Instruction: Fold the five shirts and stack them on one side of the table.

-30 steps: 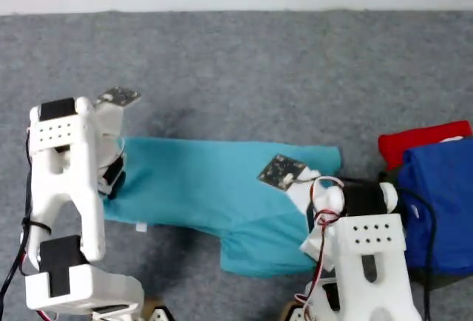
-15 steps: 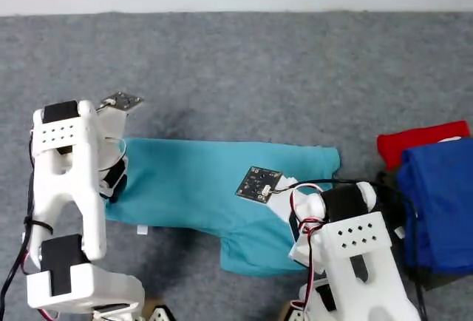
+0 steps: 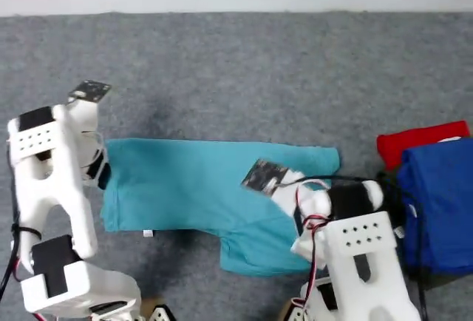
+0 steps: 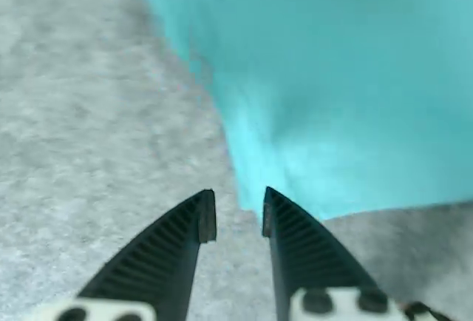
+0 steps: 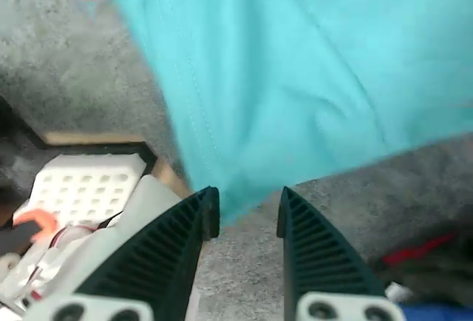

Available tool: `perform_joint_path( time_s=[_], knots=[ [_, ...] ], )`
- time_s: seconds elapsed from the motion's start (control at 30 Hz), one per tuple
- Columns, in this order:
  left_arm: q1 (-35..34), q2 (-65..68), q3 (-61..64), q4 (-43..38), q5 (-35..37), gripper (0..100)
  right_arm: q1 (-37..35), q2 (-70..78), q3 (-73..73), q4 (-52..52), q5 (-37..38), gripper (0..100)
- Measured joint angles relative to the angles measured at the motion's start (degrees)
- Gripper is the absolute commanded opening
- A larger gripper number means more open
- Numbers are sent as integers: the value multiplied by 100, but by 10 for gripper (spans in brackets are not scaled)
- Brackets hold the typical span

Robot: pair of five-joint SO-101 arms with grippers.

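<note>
**Colleague:** What could trip you up from here?

**Me:** I start with the desk (image 3: 259, 62). Its grey cover looks like rough felt, so I reckon a dragged hem would catch and bunch rather than slide. The teal shirt (image 3: 185, 184) lies across the middle, between my two arms. It looks thin and limp enough to slump out of a fold if I pinch only one layer.

**Colleague:** And the pile?

**Me:** The blue shirt (image 3: 440, 203) lies over the red shirt (image 3: 421, 140) at the desk's right edge, close beside my right arm. A wide swing there could knock the pile askew. The right gripper (image 5: 247, 206) is a little open, with the teal edge just at its tips and nothing clamped. The left gripper (image 4: 238, 210) is open only a slit at the opposite edge and is also empty. If it closes there, I may pinch felt and no cloth.

**Colleague:** How does the teal one look?

**Me:** It is mostly flat: one long band with a flap jutting toward the arms' bases on the right. It has faint creases, and a small white tag (image 3: 148, 233) shows at the near hem.
</note>
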Motion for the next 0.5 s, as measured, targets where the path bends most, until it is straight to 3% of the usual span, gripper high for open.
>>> perform_joint_path(
  time_s=[0.27, 0.5],
  knots=[
    [-79, 0, 0, -299, 26, 113, 1398, 0, -1108, -290, -70, 143],
    [1204, 0, 0, -1046, 897, 113, 1855, 809, -598, -2462, -818, 143]
  ],
)
